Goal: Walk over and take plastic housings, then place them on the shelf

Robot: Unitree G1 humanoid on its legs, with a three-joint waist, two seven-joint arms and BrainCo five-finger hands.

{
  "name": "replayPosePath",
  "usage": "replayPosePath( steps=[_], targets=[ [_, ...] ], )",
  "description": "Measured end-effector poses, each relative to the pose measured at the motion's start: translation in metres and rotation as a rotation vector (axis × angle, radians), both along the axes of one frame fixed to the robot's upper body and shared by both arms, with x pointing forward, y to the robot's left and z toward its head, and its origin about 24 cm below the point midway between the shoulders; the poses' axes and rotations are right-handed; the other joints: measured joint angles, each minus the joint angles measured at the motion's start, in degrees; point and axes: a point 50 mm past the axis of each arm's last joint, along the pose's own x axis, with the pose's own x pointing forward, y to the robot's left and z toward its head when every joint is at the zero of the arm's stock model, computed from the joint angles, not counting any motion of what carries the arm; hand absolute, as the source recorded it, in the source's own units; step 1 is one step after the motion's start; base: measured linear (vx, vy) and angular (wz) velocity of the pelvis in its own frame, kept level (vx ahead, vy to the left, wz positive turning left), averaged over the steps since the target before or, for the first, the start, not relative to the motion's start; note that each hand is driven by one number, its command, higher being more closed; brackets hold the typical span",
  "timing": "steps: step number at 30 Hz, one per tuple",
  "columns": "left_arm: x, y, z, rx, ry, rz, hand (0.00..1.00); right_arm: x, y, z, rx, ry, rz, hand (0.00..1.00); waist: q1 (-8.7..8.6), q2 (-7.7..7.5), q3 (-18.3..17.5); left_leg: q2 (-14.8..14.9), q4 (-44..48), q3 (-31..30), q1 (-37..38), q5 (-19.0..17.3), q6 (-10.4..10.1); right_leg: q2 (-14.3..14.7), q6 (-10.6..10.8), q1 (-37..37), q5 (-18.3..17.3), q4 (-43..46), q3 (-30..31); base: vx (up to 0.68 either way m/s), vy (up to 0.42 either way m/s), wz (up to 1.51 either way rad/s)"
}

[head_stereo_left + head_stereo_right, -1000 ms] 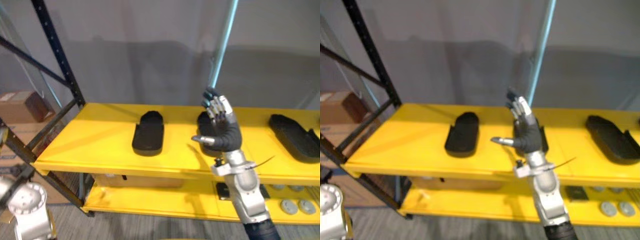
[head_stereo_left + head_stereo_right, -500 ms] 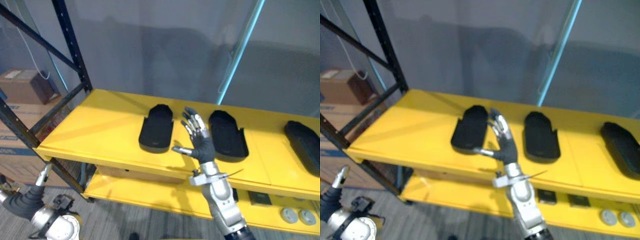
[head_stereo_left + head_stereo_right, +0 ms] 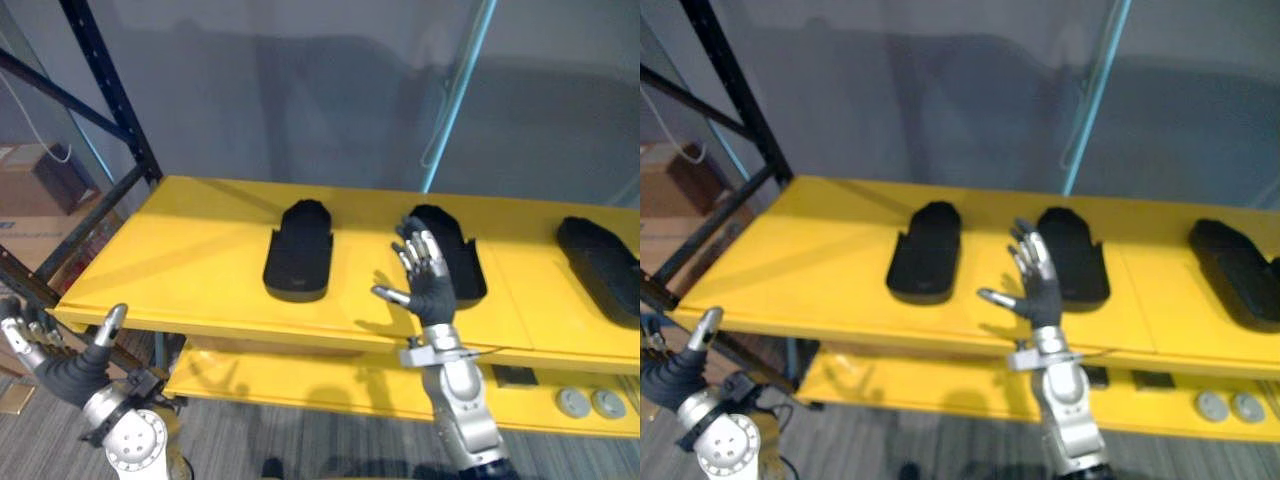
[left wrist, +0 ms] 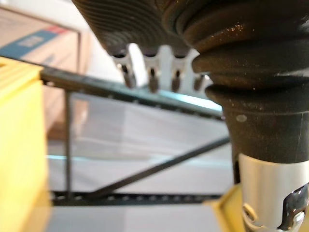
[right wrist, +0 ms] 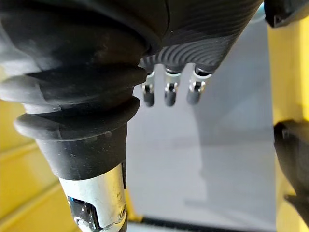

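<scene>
Three black plastic housings lie flat on the top yellow shelf (image 3: pixel 190 260). There is a left housing (image 3: pixel 298 252), a middle housing (image 3: pixel 458 262) and a right housing (image 3: pixel 600 268), each well apart from the next.

The right hand (image 3: pixel 428 285) is held up over the near edge of the shelf, between the left and middle housings and closer to the middle one. Its fingers are spread wide, its thumb sticks out to the left, and it holds nothing.

The left hand (image 3: pixel 62 368) is at the near left, by the left end of the shelf and far from the housings. Its fingers are loose, its thumb is up, and it holds nothing.

The right wrist view shows straight fingers (image 5: pixel 166 92) and two black housings (image 5: pixel 292 154) on yellow; I cannot tell which ones.

The left wrist view shows straight fingers (image 4: pixel 152 72), black frame bars (image 4: pixel 145 169) and a cardboard box (image 4: pixel 48 43).

The left eye view shows round grey parts (image 3: pixel 590 403) on the lower shelf (image 3: pixel 300 395) and a blue pole (image 3: pixel 455 85) behind.
</scene>
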Motion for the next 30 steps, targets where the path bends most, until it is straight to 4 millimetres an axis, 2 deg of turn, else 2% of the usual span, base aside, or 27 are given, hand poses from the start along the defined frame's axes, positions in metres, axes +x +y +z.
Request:
replayPosePath(
  steps=[2, 4, 5, 7, 9, 13, 20, 24, 30],
  targets=[
    [0.000, 0.003, -0.010, -0.033, 0.062, 0.013, 0.00, -0.001, 0.004, 0.001, -0.022, -0.011, 0.088, 0.00, 0.21, -0.28, 0.2, 0.0, 0.0, -0.1, -0.1, 0.0, 0.0, 0.0, 0.1, 0.0, 0.0, -0.1, -0.1, 0.00, 0.000, 0.00],
    [-0.001, 0.009, -0.034, -0.122, 0.148, 0.043, 0.00, 0.000, 0.007, 0.002, -0.078, -0.021, 0.153, 0.00, 0.76, -0.52, 0.3, -0.1, 0.0, -0.4, -0.2, 0.0, 0.0, 0.0, 0.1, 0.1, 0.0, -0.1, -0.2, 0.01, -0.003, 0.07],
    [-0.005, 0.014, -0.052, -0.173, 0.213, 0.077, 0.00, 0.002, 0.007, 0.005, -0.109, -0.036, 0.179, 0.00, 0.90, -0.75, 0.3, -0.2, 0.0, -1.0, -0.6, 0.0, 0.0, 0.0, 0.1, 0.2, 0.1, 0.0, -0.9, 0.02, -0.006, 0.22],
    [-0.016, 0.022, -0.074, -0.239, 0.287, 0.135, 0.00, 0.007, 0.004, 0.011, -0.146, -0.060, 0.197, 0.00, 1.22, -1.27, 0.3, -0.2, 0.0, -1.3, -1.0, 0.1, 0.0, 0.0, 0.5, 0.1, 0.5, 0.2, -1.6, 0.02, -0.008, 0.17],
    [-0.036, 0.034, -0.096, -0.267, 0.365, 0.234, 0.00, 0.015, -0.003, 0.015, -0.175, -0.063, 0.218, 0.00, 1.92, -1.95, 0.0, -0.4, 0.0, -1.7, -1.0, 0.1, 0.0, 0.0, 0.4, 0.2, 0.5, 0.3, -1.7, 0.04, -0.012, 0.07],
    [-0.051, 0.041, -0.111, -0.276, 0.409, 0.292, 0.00, 0.022, -0.015, 0.021, -0.171, -0.055, 0.254, 0.00, 2.39, -1.97, 0.0, -0.9, 0.0, -2.8, -0.9, 0.1, 0.0, -0.1, 0.3, 1.0, 0.4, 0.4, -3.0, 0.00, -0.012, 0.15],
    [-0.052, 0.036, -0.133, -0.301, 0.510, 0.112, 0.00, 0.023, -0.009, 0.017, -0.205, -0.016, 0.431, 0.00, 2.42, -1.76, 0.1, -0.8, 0.0, -2.8, -0.9, 0.3, 0.2, -0.3, -0.1, 0.9, 0.0, 0.5, -3.0, -0.04, 0.010, 0.00],
    [-0.057, 0.021, -0.159, -0.386, 0.634, -0.038, 0.00, 0.025, -0.008, 0.006, -0.232, 0.043, 0.486, 0.00, 2.42, -1.74, 0.2, -0.8, 0.0, -2.8, -0.9, 0.4, 0.3, -0.5, -0.1, 0.8, 0.0, 0.5, -3.0, -0.01, 0.002, 0.00],
    [-0.066, 0.013, -0.181, -0.429, 0.777, -0.185, 0.00, 0.023, 0.011, -0.008, -0.312, 0.115, 0.681, 0.00, 2.71, -2.09, 0.6, -0.5, 0.0, -2.9, -0.9, 0.4, 0.4, -0.4, 0.1, 0.9, 0.1, 0.3, -3.0, 0.00, 0.000, 0.00]
  ],
)
